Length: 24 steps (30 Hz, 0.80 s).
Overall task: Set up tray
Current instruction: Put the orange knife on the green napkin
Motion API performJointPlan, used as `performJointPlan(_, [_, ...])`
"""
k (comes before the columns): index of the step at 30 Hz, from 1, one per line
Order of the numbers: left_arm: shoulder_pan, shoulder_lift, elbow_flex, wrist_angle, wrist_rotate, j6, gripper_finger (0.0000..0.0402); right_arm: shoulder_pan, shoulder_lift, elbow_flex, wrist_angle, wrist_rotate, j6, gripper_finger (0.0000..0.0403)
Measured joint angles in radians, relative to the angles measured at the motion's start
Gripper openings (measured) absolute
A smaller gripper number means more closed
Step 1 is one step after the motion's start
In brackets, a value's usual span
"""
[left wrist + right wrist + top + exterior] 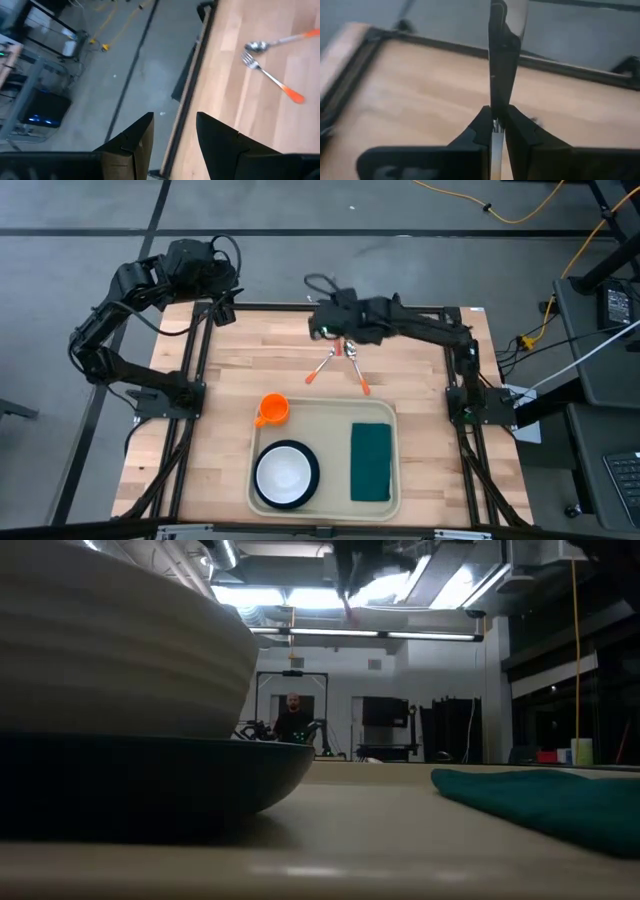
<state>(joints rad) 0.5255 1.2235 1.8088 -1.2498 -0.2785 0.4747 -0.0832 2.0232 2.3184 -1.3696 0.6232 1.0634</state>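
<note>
On the wooden table, one tray holds one bowl and one napkin; the right hand pinches one knife.

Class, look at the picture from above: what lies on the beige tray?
On the tray lie a white bowl on a dark plate and a green napkin. An orange cup overlaps its rim. Anything beneath them is covered.
</note>
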Motion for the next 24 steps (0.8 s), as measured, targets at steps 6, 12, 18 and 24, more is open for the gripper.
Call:
performJointPlan(6, [0.0, -0.023, 0.0, 0.054, 0.01, 0.0, 0.0143, 0.165, -0.07, 0.002, 0.017, -0.014, 0.004, 0.0034])
performJointPlan(12, [0.0, -0.035, 0.0, 0.064, 0.011, 0.001, 0.0143, 0.343, -0.117, 0.003, 0.098, -0.022, 0.105, 0.0034])
performJointPlan(18, [0.0, -0.044, 0.0, 0.063, 0.01, 0.001, 0.0143, 0.54, -0.118, -0.005, 0.201, 0.15, 0.298, 0.0034])
performJointPlan(24, [0.0, -0.049, 0.0, 0.062, 0.111, -0.02, 0.0143, 0.717, -0.119, -0.137, 0.209, 0.358, 0.711, 0.0034])
